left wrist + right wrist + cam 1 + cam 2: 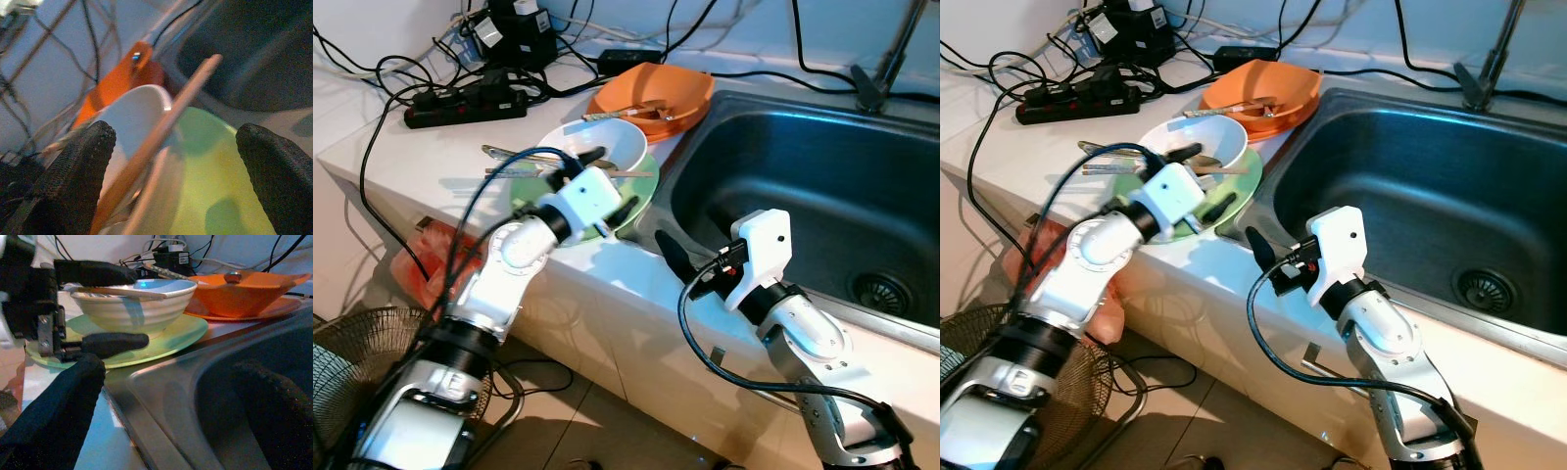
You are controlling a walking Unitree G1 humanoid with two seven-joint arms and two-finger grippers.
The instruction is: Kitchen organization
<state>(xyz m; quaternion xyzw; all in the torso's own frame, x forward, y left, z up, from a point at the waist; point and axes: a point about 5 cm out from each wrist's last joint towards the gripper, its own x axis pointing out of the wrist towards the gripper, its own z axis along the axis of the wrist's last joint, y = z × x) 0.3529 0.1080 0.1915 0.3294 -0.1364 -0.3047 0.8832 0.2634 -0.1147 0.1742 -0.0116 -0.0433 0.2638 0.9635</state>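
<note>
A white ribbed bowl (pixel 607 142) stands on a light green plate (pixel 641 196) on the counter left of the sink. A wooden chopstick (pixel 166 122) lies across the bowl's rim. My left gripper (pixel 607 186) is open and straddles the bowl's near wall: one finger (pixel 95 271) lies over the rim, the other (pixel 115 340) hovers above the plate beside the bowl. Behind them an orange bowl (pixel 656 93) holds utensils. My right gripper (pixel 690 269) is open and empty over the counter's front edge by the sink, pointing at the green plate.
The steel sink (pixel 813 186) fills the right side, with the faucet (pixel 886 69) behind it. A black power strip (pixel 465 103) and tangled cables crowd the back left of the counter. A fan (pixel 352 362) and a red object (pixel 421 259) are on the floor at the left.
</note>
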